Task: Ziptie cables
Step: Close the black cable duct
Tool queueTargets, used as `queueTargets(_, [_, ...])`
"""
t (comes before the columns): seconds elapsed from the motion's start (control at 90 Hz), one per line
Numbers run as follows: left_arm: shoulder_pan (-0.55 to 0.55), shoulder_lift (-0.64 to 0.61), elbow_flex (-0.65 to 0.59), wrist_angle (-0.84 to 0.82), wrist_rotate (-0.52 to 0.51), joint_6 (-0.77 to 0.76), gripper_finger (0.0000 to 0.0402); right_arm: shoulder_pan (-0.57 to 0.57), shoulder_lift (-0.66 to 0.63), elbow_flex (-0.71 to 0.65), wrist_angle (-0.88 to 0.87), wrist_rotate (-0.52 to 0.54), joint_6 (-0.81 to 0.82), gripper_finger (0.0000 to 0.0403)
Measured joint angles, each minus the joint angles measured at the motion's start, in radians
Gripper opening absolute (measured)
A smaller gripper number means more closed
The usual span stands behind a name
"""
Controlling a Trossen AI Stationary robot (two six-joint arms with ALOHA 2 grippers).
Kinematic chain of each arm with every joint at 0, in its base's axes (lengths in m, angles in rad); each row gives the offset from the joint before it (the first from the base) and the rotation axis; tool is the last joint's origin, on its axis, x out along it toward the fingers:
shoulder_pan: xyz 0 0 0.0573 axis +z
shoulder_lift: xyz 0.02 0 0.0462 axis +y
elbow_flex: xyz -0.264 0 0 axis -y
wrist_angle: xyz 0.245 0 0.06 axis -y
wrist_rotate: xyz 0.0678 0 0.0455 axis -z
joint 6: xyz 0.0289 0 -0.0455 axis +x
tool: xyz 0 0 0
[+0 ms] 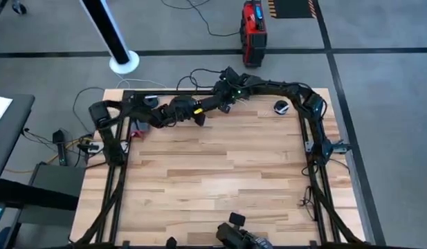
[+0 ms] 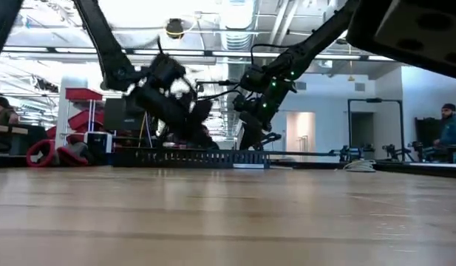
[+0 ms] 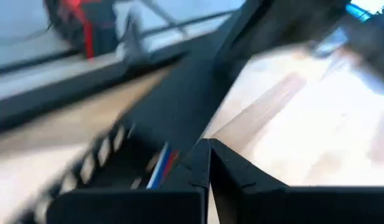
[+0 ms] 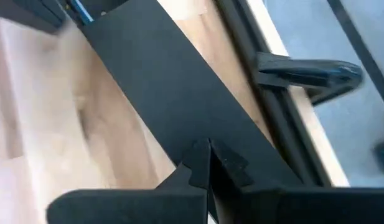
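Pinching shut, both grippers [image 3: 208,163] [image 4: 209,163] seemingly touch the black strip [image 4: 173,87].

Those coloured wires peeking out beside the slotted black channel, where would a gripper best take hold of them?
Probably the exposed stretch of the cables, pinched across the bundle from above. They run lengthwise along the slotted channel, and a black strip hides the rest, so only that bit shows. The left gripper, shut, sits right beside it.

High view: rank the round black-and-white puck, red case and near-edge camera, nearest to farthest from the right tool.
From the right tool:
1. Puck, toward the picture's right.
2. Red case, on the floor beyond.
3. Camera, at the near edge.
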Motion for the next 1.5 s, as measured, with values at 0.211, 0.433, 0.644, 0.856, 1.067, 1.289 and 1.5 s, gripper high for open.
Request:
queueTargets(0.211, [-0.031, -0.218, 0.000, -0.312, -0.004, 0.026, 0.0000, 0.001, -0.001, 0.000, -0.026, 0.000, 0.000, 0.0000])
queueTargets(0.433, [-0.082, -0.426, -0.002, -0.912, -0.123, -0.035, 0.0000, 0.001, -0.002, 0.000, -0.092, -0.003, -0.009, 0.0000])
queueTargets(0.644, [-0.100, -0.493, -0.065, -1.148, -0.185, -0.177, 0.0000, 0.022, -0.004, 0.000, -0.135, 0.003, -0.034, 0.0000])
queueTargets(0.856, [-0.096, -0.492, -0.154, -1.165, -0.236, -0.242, 0.0000, 0.033, -0.007, 0.001, -0.171, 0.002, -0.034, 0.0000])
queueTargets(1.067, [-0.040, -0.492, -0.211, -1.129, -0.373, -0.259, 0.0000, 0.033, -0.009, 0.002, -0.209, -0.005, -0.034, 0.0000])
queueTargets(1.289, [0.035, -0.482, -0.252, -0.860, -0.351, -0.143, 0.0000, 0.033, -0.009, 0.002, -0.210, -0.004, -0.033, 0.0000])
queueTargets(1.5, [0.095, -0.372, -0.272, -0.758, -0.271, -0.131, 0.0000, 0.033, -0.010, 0.002, -0.222, 0.000, -0.033, 0.0000])
